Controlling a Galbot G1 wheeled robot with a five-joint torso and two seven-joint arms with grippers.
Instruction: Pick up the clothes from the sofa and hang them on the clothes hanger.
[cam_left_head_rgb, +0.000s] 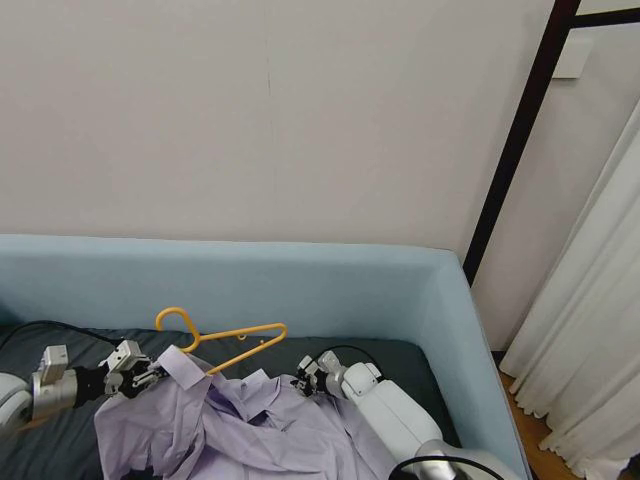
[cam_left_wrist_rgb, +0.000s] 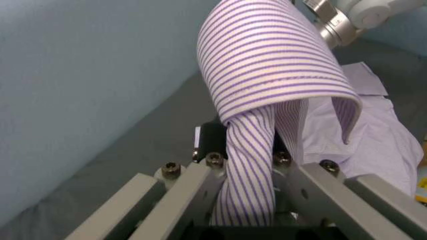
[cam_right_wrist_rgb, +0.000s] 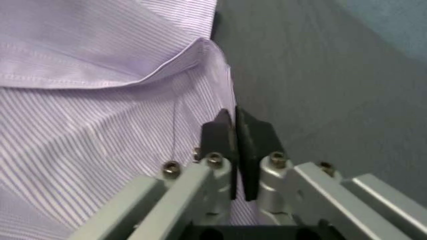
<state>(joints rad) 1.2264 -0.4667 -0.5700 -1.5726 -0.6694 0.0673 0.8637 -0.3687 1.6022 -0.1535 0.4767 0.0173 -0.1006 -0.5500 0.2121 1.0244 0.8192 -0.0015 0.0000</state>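
Note:
A lilac striped shirt (cam_left_head_rgb: 250, 430) lies crumpled on the dark grey seat (cam_left_head_rgb: 400, 360) of the pale blue sofa. An orange hanger (cam_left_head_rgb: 225, 340) rests against the shirt's far side, its hook pointing left. My left gripper (cam_left_head_rgb: 140, 378) is at the shirt's left end, shut on the collar (cam_left_wrist_rgb: 267, 60), which folds over above the fingers (cam_left_wrist_rgb: 200, 175). My right gripper (cam_left_head_rgb: 305, 382) is at the shirt's right edge, low on the seat. In the right wrist view its black pads (cam_right_wrist_rgb: 217, 137) are nearly closed at the shirt's edge (cam_right_wrist_rgb: 100, 75).
The sofa's back (cam_left_head_rgb: 300, 280) and right armrest (cam_left_head_rgb: 455, 330) wall in the seat. A black rack pole (cam_left_head_rgb: 515, 140) rises behind the armrest, with white curtains (cam_left_head_rgb: 590, 330) at the right. My right arm's wrist (cam_left_wrist_rgb: 347, 15) shows beyond the collar in the left wrist view.

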